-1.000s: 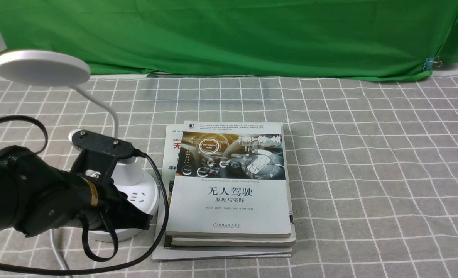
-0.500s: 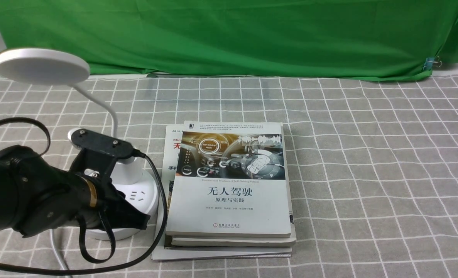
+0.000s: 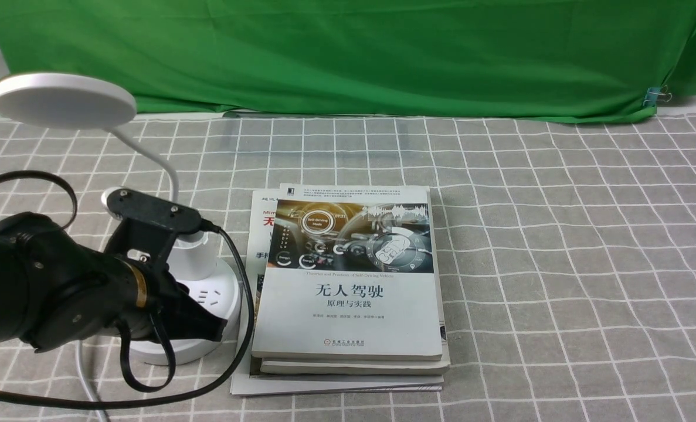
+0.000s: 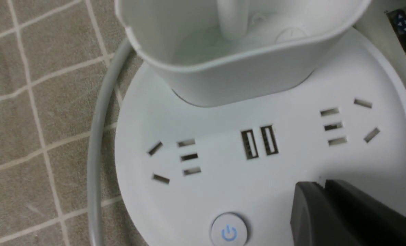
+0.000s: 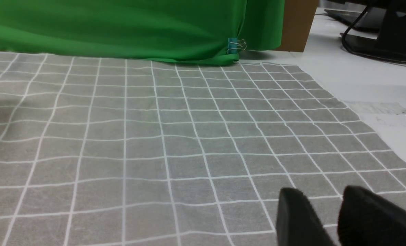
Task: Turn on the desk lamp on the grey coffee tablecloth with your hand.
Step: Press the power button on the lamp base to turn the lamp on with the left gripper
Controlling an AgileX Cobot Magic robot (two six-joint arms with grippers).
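Note:
The white desk lamp stands at the left on the grey coffee tablecloth [image 3: 559, 264], its disc head [image 3: 63, 101] showing no glow. My left hand [image 3: 148, 293], black with a gold ring, reaches over the lamp's round base [image 3: 221, 281]. The left gripper [image 4: 321, 185] is shut and empty, its tips over the base [image 4: 223, 171] beside the round power button [image 4: 228, 232] with a blue symbol. The cup holder [image 4: 240, 61] stands behind the sockets. The right gripper [image 5: 321, 196] is open and empty low over the cloth [image 5: 155, 136]; it is out of the front view.
A stack of books [image 3: 348, 281] lies right beside the lamp base. The lamp's white cord [image 4: 95, 143] runs along the base's side. A green cloth [image 3: 348, 53] hangs at the back with a clip [image 3: 655, 95]. The cloth's right edge meets bare white table [image 5: 377, 85].
My left hand has risen slightly and drawn back a little over the lamp base. The lamp and books have stayed put.

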